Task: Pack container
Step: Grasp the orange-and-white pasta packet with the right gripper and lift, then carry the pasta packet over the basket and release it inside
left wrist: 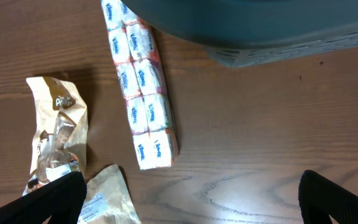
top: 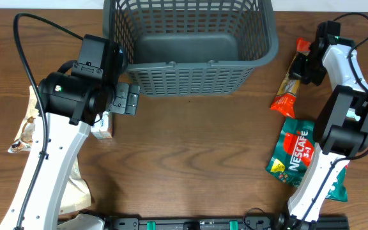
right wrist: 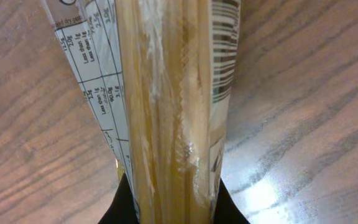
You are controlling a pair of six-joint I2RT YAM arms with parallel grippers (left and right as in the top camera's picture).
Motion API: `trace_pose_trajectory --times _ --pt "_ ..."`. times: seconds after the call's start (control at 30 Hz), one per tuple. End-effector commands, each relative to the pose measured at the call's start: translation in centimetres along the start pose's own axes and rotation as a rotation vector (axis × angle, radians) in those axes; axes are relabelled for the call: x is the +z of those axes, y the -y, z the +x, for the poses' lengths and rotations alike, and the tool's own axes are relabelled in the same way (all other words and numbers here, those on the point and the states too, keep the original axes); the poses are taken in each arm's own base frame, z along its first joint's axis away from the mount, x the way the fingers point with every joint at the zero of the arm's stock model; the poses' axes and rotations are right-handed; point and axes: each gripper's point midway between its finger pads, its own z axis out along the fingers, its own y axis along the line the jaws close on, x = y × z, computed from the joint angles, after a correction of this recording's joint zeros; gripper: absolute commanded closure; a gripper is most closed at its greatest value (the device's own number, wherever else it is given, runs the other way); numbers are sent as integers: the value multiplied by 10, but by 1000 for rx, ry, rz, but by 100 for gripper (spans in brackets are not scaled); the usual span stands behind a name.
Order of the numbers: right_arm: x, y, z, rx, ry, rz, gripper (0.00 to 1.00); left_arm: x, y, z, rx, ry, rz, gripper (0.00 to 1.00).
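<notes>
The dark grey slotted container stands at the table's back centre, with nothing visible inside; its wall fills the top of the left wrist view. My left gripper is open and empty by the container's front left corner, high over the table. A strip of white tissue packs lies just ahead of it, partly under the arm in the overhead view. My right gripper is shut on a spaghetti packet at the right of the container; the packet fills the right wrist view between the fingers.
A green Nescafe bag lies at the right under the right arm. A crumpled beige snack bag lies at the left edge. Another beige bag lies near the left arm's base.
</notes>
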Motion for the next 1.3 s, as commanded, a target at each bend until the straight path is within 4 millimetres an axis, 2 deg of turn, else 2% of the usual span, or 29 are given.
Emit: trace_pose_trajectory --times 0.0,0.13,0.2,0.27,0.37,0.43,0.53,0.67,0.77,0.87,0.97,1.13,1.27 --pt "-67 -13 -27 -42 156 -31 99 -1 -2 0 -13 5 -2 1" --pt "-165 -28 -54 -69 373 -99 99 -1 -2 -1 -13 5 -3 1" --pt "-217 -34 -59 -102 482 -126 99 -1 -2 -1 -13 5 -3 1" --pt "-260 -41 -59 -145 571 -148 99 -1 -2 -1 -13 5 -3 1" --pt "-321 -54 -49 -225 692 -186 99 -1 -2 -1 -13 5 -3 1" --pt "-348 -69 -39 -325 748 -216 99 -1 -2 0 -13 5 -3 1" --pt "-387 -113 -13 -630 843 -281 99 -1 -3 -1 -14 7 -10 1" --pt "-414 -164 21 -975 953 -273 99 -2 -12 -4 -68 22 -56 1" --pt "-427 -202 47 -1161 1023 -287 99 -2 -24 -4 -156 29 -71 1" --pt "-436 -231 67 -1266 1078 -316 99 -6 -45 -3 -294 47 -97 1" --pt "-442 -251 82 -1320 1114 -346 99 -15 -69 0 -381 76 -125 1" --pt "-437 -275 97 -1396 1128 -373 99 -34 -108 11 -494 124 -188 1" --pt "-415 -289 103 -1437 1075 -394 99 -46 -132 22 -572 148 -232 1"
